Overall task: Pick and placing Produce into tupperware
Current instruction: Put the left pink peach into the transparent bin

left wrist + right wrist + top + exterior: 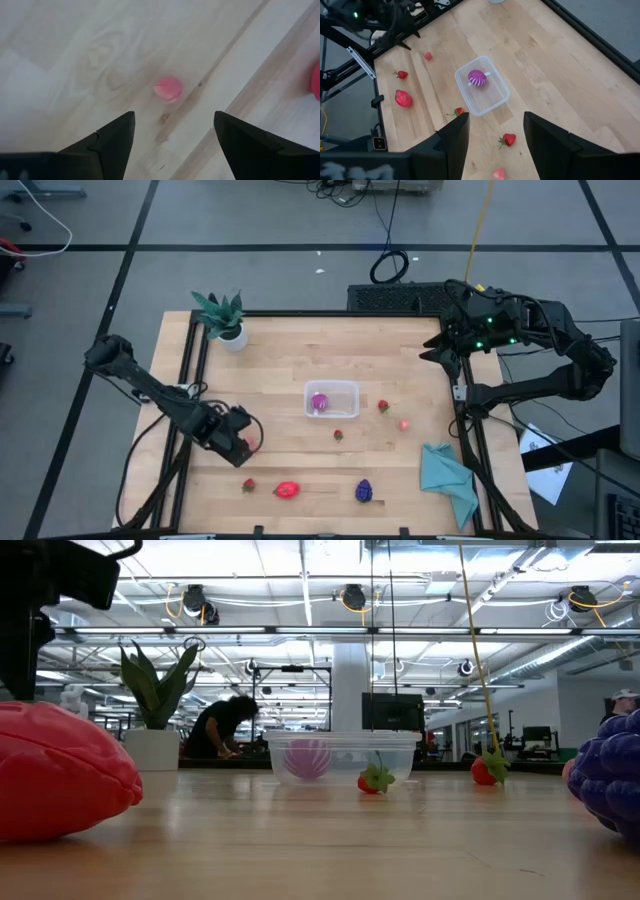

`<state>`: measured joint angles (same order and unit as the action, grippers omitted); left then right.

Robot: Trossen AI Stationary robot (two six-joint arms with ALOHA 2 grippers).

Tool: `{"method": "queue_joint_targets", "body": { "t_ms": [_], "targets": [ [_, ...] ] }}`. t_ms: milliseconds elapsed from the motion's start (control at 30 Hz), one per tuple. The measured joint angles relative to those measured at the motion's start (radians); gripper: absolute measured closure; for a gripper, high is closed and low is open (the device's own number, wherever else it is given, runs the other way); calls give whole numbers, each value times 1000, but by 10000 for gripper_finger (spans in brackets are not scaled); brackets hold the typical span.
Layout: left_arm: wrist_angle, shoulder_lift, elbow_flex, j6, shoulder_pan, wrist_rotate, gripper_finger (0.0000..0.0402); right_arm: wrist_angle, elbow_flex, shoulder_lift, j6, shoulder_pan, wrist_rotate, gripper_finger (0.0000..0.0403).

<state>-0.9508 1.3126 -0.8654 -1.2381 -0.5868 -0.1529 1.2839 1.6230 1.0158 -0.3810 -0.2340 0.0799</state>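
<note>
High view: left gripper (250, 442) hovers with fingers spread wide over a small pink piece (168, 89), nothing held.
Clock directions are read on the high view's table (270, 380). The tupperware (332, 400) sits near the centre with the magenta ball (319, 402) inside it. Loose produce lies around it: a strawberry (383, 406) just beside it at 3 o'clock, a pink piece (404, 424) further toward 4, a strawberry (338, 434) at 6. Along the near edge lie a small strawberry (248, 485), the bigger red one (287, 490) and the dark purple cluster (364, 491). The right gripper (494, 129) waits raised over the 2 o'clock corner, fingers apart and empty. A teal cloth (446, 476) lies at 4 o'clock, a potted plant (225, 318) at 10.
</note>
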Motion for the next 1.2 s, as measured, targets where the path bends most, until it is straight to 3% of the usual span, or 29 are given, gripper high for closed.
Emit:
{"method": "queue_joint_targets", "body": {
  "t_ms": [300,1200],
  "targets": [
    [45,120,0,10,-3,69,117,0,0,0,0,0,0,222],
    [103,123,0,32,-3,28,114,0,0,0,-12,0,0,222]
  ]
}}
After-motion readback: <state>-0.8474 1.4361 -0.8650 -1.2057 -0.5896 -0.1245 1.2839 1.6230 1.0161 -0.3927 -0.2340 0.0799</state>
